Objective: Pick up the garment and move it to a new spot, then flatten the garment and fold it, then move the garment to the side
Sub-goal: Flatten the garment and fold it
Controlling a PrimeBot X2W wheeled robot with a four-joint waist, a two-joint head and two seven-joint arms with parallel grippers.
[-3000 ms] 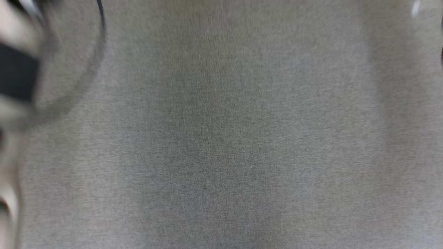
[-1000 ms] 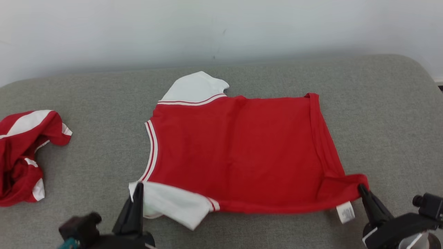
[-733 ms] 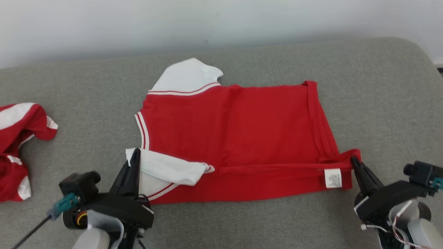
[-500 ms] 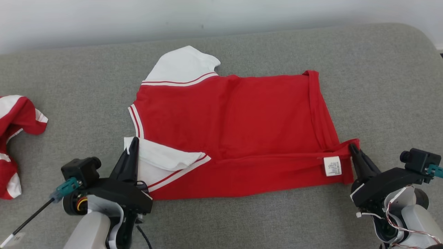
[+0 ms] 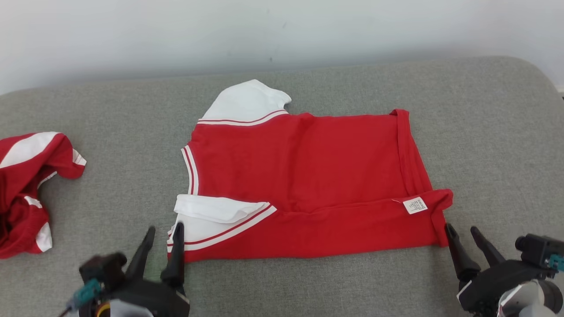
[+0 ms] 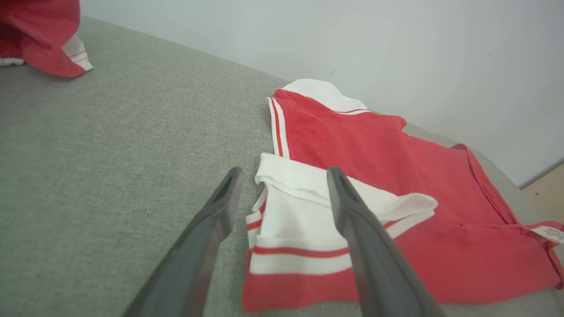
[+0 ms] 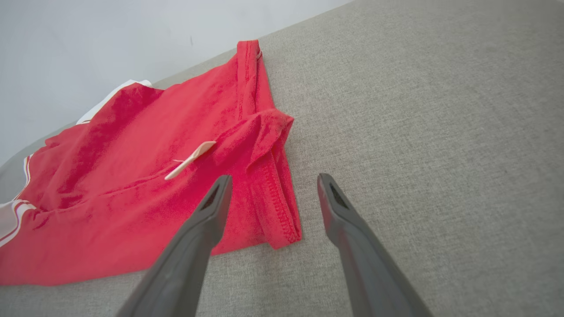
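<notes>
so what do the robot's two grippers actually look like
The left gripper and right gripper each have two long dark grey tapering fingers on a black body, with a small black camera block and a teal connector alongside. A pale grey wrist housing sits behind the right one.

Head camera looks down; both low wrist cameras share the garment (image 5: pixel 308 176).

The crumpled shirt (image 5: pixel 26 193) is cut off at left; label (image 5: pixel 415 205) print unreadable.
</notes>
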